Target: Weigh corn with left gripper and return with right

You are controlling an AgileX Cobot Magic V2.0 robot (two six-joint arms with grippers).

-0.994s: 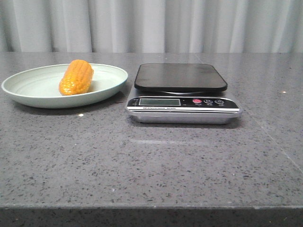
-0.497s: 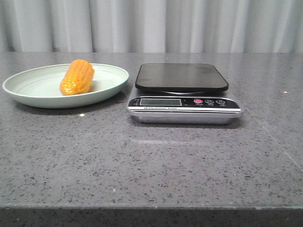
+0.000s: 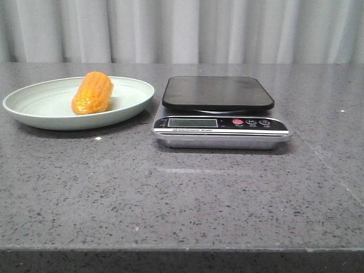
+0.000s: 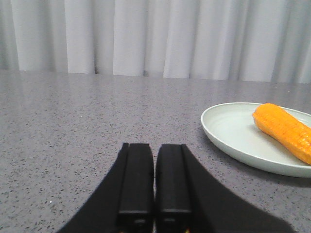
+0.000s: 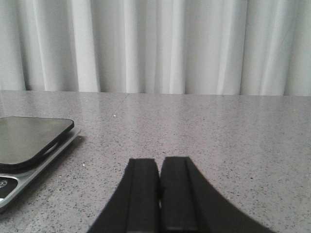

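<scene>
Open gray countertop [image 3: 187,193] stretches before the pale green plate [image 3: 34,114] and kitchen scale [image 3: 220,114], which stand just apart, side by side.

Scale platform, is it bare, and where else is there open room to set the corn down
The scale platform is bare. Open table runs in front of the plate and scale, and right of the scale. The corn occupies the plate's middle.

Scale [image 5: 29,150] cropped; display [image 3: 192,122] unreadable.
</scene>
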